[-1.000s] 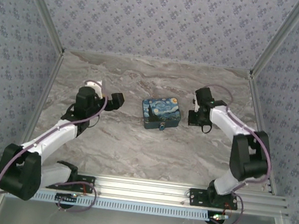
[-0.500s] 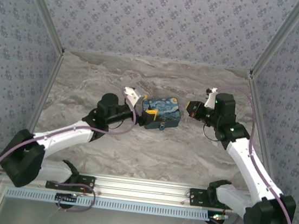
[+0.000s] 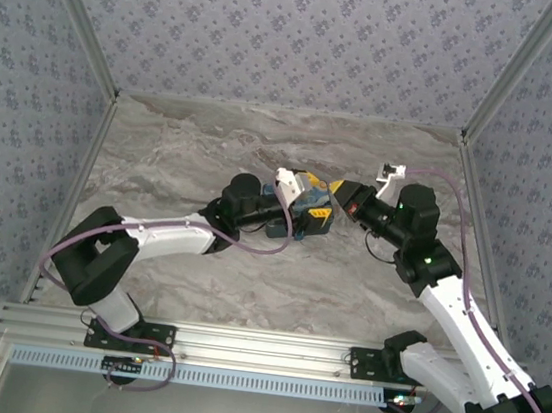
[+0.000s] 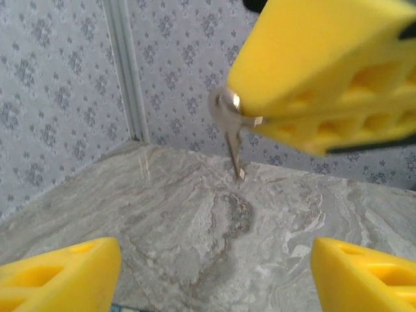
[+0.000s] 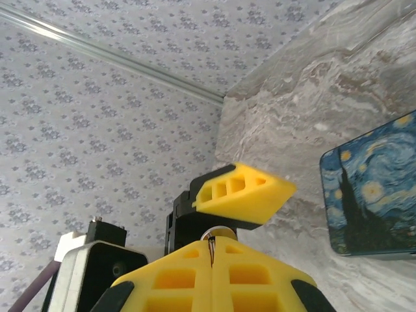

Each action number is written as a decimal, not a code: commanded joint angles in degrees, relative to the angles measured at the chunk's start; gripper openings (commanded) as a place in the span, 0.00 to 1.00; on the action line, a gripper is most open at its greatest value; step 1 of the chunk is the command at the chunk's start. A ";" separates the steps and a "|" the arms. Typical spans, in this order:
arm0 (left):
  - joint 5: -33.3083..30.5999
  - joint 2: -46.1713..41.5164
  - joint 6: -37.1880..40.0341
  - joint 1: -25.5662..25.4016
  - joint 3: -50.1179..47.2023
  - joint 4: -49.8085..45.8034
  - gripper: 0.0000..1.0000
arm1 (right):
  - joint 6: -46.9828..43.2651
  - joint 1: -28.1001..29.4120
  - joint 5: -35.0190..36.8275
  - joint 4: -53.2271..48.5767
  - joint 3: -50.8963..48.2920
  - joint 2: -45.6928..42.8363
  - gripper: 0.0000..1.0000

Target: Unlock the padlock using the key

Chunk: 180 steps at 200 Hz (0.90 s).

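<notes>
The key (image 4: pixel 233 140) is pinched by its round head between the pressed-together fingers of the right gripper (image 5: pixel 212 246), and its thin blade hangs free, pointing down toward the marble table (image 4: pixel 195 214); the fingers (image 4: pixel 65 273) of the left gripper (image 3: pixel 295 197) are spread wide, one on each side below the key, and nothing is held between them; in the top view both grippers are seen close together just above the starry-night box (image 5: pixel 374 195), and the padlock, which is very small, cannot be picked out there, so its exact place on the box cannot be told. Several failures are judged possible from here; because the key is gripped only at its head by the yellow pads, it can be turned askew as soon as the blade is pressed against anything, and then the keyhole is missed; if a handover to the left gripper is intended, the key can be dropped when one grip is released before the other is closed firmly, and a key lying flat on the table is hard to be picked up again; since the two grippers are so near, one finger can be struck by the other arm, and the box can be pushed, so that the padlock is carried away from the expected place.
</notes>
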 commanded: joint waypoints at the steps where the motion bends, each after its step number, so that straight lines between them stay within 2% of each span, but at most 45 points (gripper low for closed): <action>1: 1.21 0.81 1.58 -0.19 3.28 4.18 0.72 | 3.05 1.51 1.85 1.14 -0.80 -0.98 0.00; 25: 1.32 1.27 1.88 -0.23 4.27 3.85 0.65 | 3.81 3.02 4.72 1.24 -2.13 -2.00 0.00; 107: 2.33 0.36 3.46 -0.25 4.91 0.31 0.19 | 5.34 4.27 7.35 1.35 -3.52 -3.25 0.00; 148: 0.91 -1.51 7.89 -0.19 4.52 -5.29 0.02 | 3.73 3.51 7.75 -0.46 -3.44 -4.86 0.00; 156: 0.00 -2.28 10.19 -0.19 4.26 -6.87 0.00 | 2.51 2.85 7.30 -1.69 -3.23 -5.31 0.03; 167: -0.93 -3.47 13.51 -0.20 4.08 -9.70 0.00 | 0.50 1.87 6.00 -3.31 -3.07 -6.10 0.16; 180: -2.20 -4.82 17.82 -0.26 4.07 -13.67 0.00 | -2.04 0.11 3.10 -5.20 -2.83 -6.65 0.25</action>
